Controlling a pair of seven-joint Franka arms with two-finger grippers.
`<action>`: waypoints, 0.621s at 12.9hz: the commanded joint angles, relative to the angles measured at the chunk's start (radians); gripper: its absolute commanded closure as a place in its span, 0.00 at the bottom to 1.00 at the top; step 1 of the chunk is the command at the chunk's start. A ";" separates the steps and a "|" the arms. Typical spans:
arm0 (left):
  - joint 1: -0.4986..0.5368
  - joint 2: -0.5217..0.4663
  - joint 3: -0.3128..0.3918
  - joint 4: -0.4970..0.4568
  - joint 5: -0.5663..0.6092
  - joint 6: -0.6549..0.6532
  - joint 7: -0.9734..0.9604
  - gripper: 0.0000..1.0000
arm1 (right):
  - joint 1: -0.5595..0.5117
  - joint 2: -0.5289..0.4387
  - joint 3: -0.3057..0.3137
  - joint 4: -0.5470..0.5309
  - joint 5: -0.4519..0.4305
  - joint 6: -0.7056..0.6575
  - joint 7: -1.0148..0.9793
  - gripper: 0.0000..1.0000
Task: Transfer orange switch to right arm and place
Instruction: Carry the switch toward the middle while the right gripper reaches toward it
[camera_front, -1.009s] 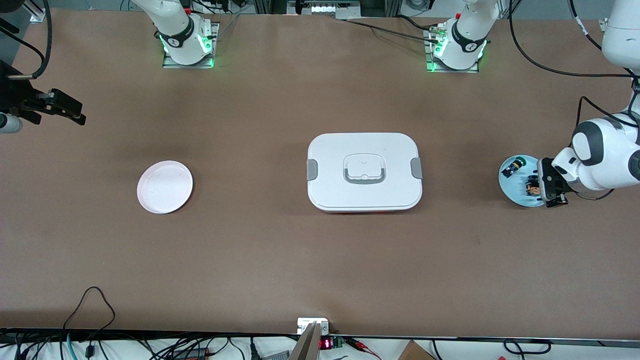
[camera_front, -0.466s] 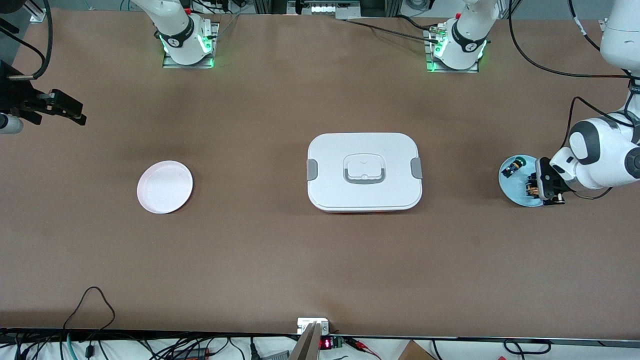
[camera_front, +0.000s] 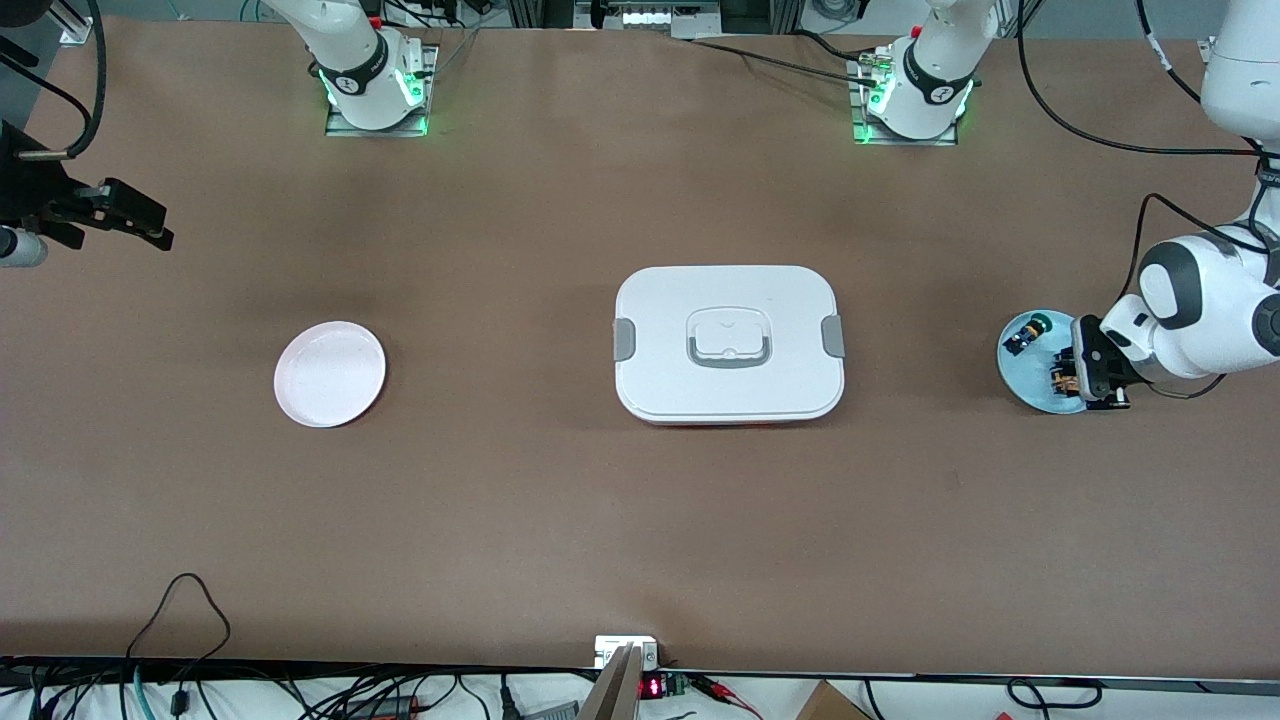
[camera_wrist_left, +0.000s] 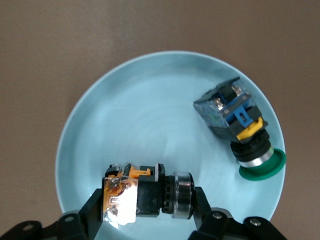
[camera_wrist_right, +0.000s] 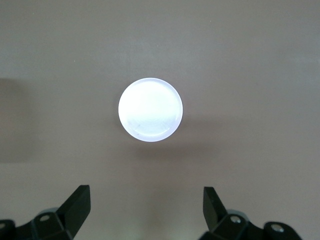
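The orange switch (camera_wrist_left: 150, 192), a small black block with an orange-copper end and a metal ring, lies on the light blue plate (camera_wrist_left: 150, 110) at the left arm's end of the table. My left gripper (camera_wrist_left: 147, 201) is down at the plate and shut on the orange switch, one finger at each end. In the front view the orange switch (camera_front: 1062, 372) shows just beside the left gripper (camera_front: 1085, 375). My right gripper (camera_front: 140, 222) waits open over the right arm's end of the table. The right wrist view shows its fingers (camera_wrist_right: 75, 205) wide apart, with bare table between them.
A second small part with a green cap (camera_wrist_left: 240, 130) lies on the same blue plate (camera_front: 1030, 388). A white lidded box (camera_front: 729, 343) stands mid-table. A small white plate (camera_front: 330, 373) sits toward the right arm's end, and the right wrist view shows this white plate (camera_wrist_right: 150, 110) too.
The left gripper has shifted slightly over the blue plate and shut on the orange switch. The right arm has not moved.
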 joint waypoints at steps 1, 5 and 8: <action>0.012 -0.085 -0.013 0.000 -0.093 -0.085 0.028 0.99 | 0.001 -0.010 -0.001 -0.010 0.021 -0.011 -0.003 0.00; -0.001 -0.180 -0.033 0.052 -0.340 -0.335 0.026 1.00 | 0.001 0.009 0.001 -0.010 0.253 0.018 -0.001 0.00; -0.042 -0.197 -0.044 0.074 -0.608 -0.563 0.029 1.00 | -0.002 0.070 -0.001 -0.011 0.481 0.027 -0.006 0.00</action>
